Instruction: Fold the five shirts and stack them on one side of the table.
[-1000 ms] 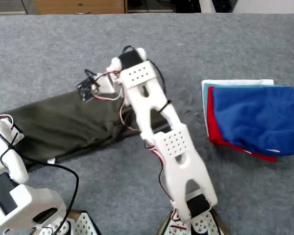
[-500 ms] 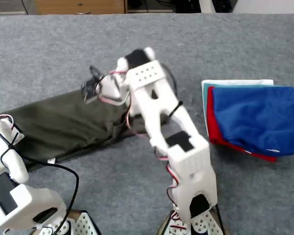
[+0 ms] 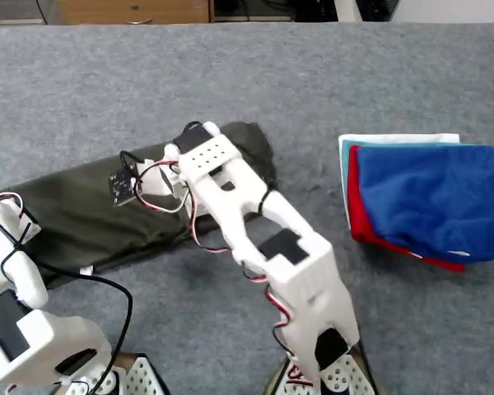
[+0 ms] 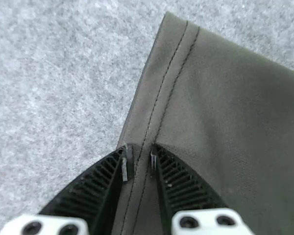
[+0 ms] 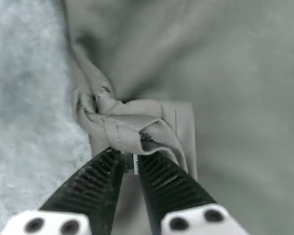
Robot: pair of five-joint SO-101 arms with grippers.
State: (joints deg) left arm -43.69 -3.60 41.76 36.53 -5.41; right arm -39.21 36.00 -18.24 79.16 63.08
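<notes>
1. The olive shirt [image 3: 90, 214] lies as a long, narrow strip across the left half of the desk [image 3: 329, 74]. It runs from near the left edge to about the middle. It looks to be the last of the five shirts left to fold.
2. Left jaws: slightly open over the stitched hem at one corner of the strip, with the cloth lying flat between them. The left arm [image 3: 16, 313] sits at the desk's near left corner.
3. Right jaws: clenched on a bunched-up fold of the same shirt, at the end toward the desk's middle. The right arm [image 3: 255, 222] stretches out from the near edge over that end.
4. Handling: the cloth looks light and limp, so it will probably sag between two holds and drag or wrinkle on the rough grey surface rather than slide.
   - The double-stitched hem and the corners are the surest places to grip.
   - A pinch in the middle of a panel would likely lift only the top layer.
5. Around: a stack of folded shirts [image 3: 428, 197] sits at the right edge, well apart from the olive one. Blue is on top, with red and paler edges beneath.
6. In the way: the right arm itself lies between the strip and the stack. The loose wires [image 3: 160, 177] at its wrist hang close to the cloth and could snag.
</notes>
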